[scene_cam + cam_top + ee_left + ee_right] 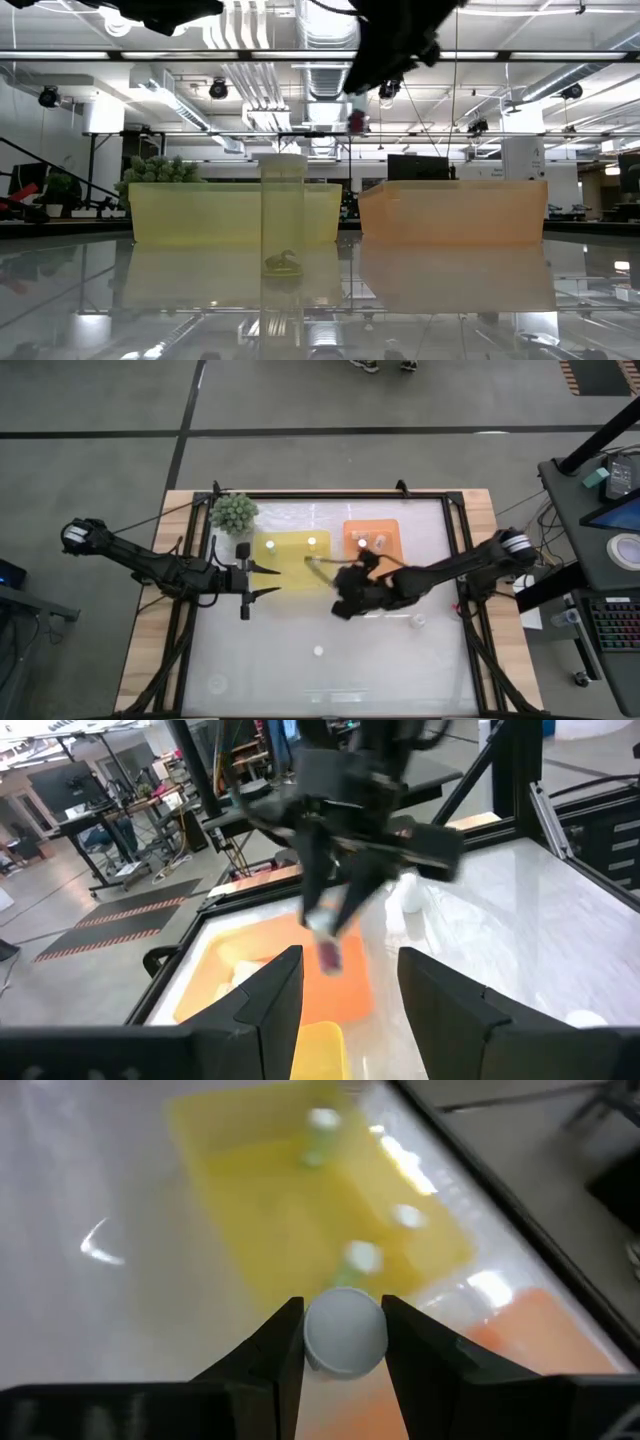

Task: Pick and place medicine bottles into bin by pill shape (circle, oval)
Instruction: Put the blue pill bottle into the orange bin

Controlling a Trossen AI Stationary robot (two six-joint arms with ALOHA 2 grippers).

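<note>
Right wrist view has the right gripper [342, 1342] clamped on a medicine bottle [345, 1333], its round white cap filling the narrow gap between the fingers, above the seam between the yellow tray [310, 1200] and the orange tray [520, 1330]. Over by the table's left edge, the left gripper [268, 581] hangs with jaws parted, empty.

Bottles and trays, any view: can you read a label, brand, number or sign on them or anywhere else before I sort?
None can be read.
The held bottle in the right gripper: only its white cap shows.
Bottle on the table: no print visible.
Yellow tray and orange tray: blank.
</note>
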